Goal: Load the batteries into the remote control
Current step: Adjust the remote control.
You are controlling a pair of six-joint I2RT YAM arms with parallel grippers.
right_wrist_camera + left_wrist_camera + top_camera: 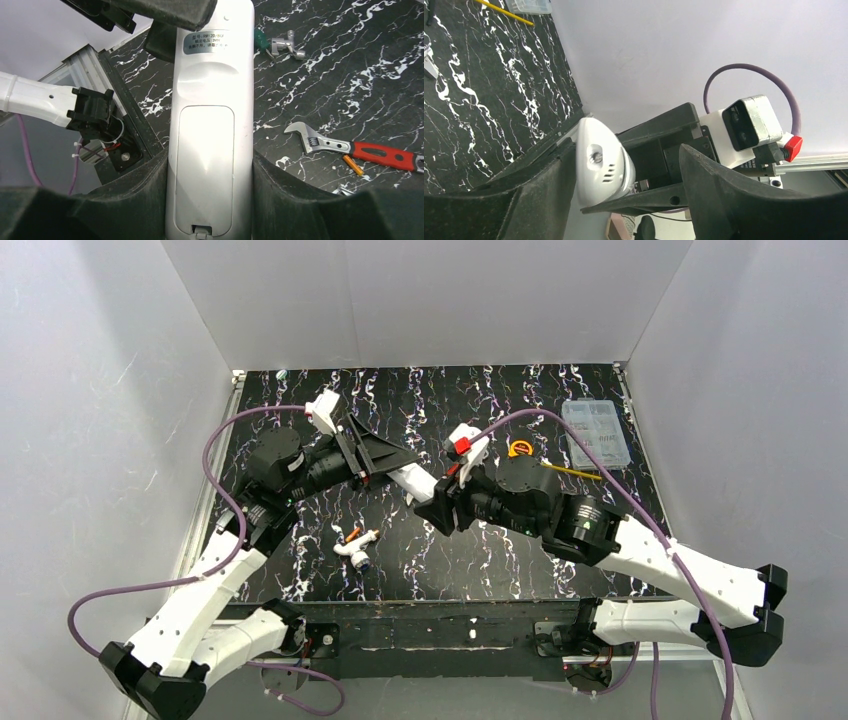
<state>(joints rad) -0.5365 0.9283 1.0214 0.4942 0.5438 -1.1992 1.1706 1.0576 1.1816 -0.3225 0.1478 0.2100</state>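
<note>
The right gripper (210, 167) is squeezing the remote control (207, 130) by its sides. It is pointing straight out into the left gripper (626, 155), whose fingers are standing apart.

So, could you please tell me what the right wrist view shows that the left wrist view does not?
Only right wrist: a red-handled metal wrench and a small orange battery beside it. Only left wrist: a yellow pencil and a clear plastic box. Both: the slim white remote control and the black marbled table.
</note>
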